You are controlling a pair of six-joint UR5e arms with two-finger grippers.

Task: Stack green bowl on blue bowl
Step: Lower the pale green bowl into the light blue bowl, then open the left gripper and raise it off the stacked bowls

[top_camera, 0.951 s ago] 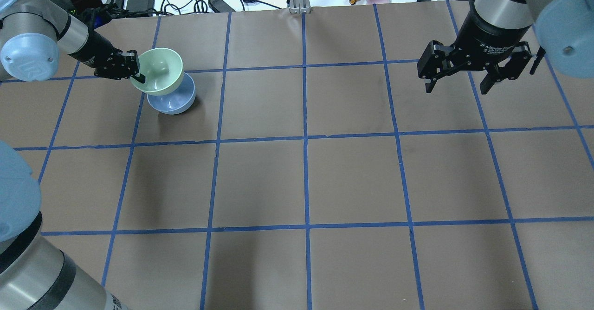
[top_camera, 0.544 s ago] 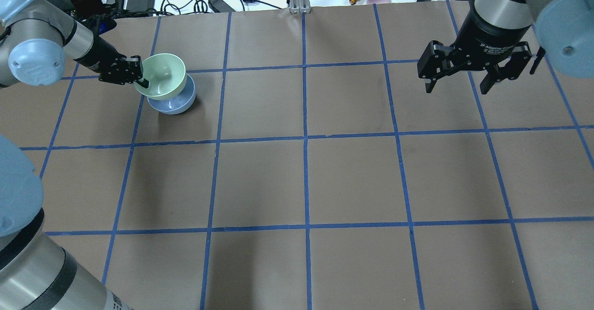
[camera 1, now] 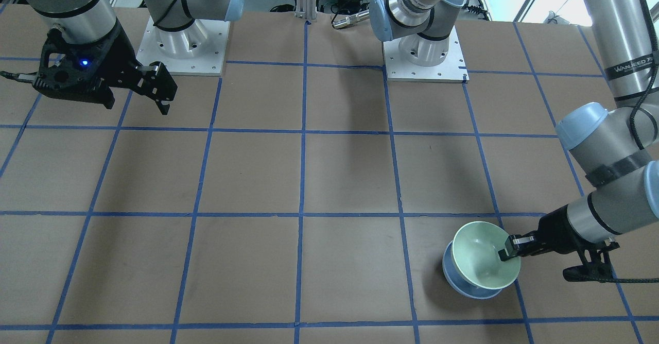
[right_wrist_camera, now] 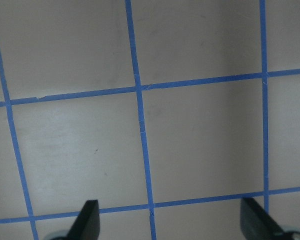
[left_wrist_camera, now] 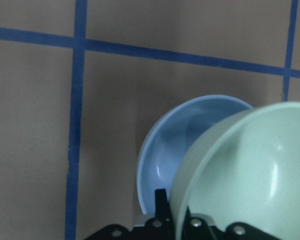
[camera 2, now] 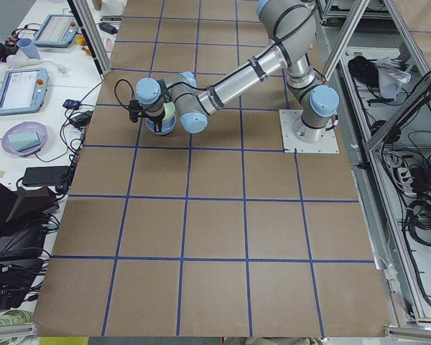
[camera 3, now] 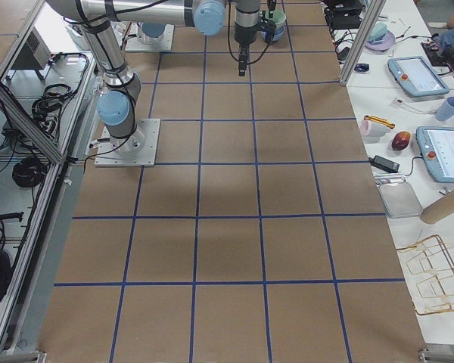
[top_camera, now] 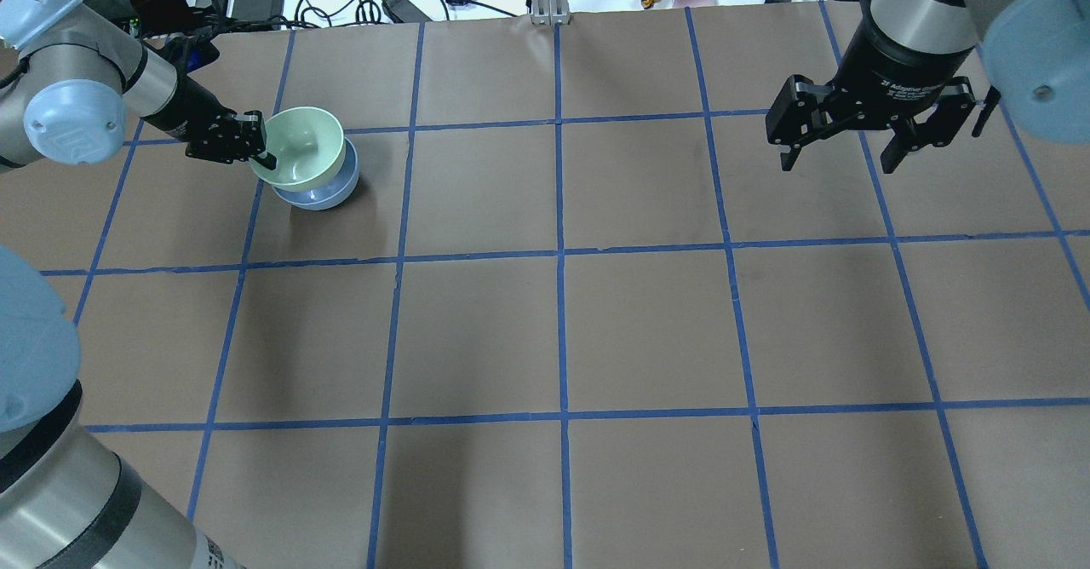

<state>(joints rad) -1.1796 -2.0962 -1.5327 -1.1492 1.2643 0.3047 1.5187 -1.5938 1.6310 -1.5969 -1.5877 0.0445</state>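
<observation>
Left gripper (top_camera: 265, 158) clamped on rim of green bowl (top_camera: 305, 145), one finger inside. Since 1.0 s ago the bowl has come down, is less tilted, and now sits partly sunk in blue bowl (top_camera: 330, 195), whose rim is exposed on the robot-near side. Both bowls round, smooth, glossy. Right gripper (top_camera: 839, 163) unmoved, jaws apart, above brown-paper table (top_camera: 562, 330) with blue tape grid.

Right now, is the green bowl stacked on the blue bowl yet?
Nearly. Done: the green bowl is up over the blue bowl, a bit off-centre. In hand: the left gripper pinches the green bowl's rim. Left: settle it down inside the blue bowl and let go. The right gripper hangs open far away, holding nothing.
</observation>
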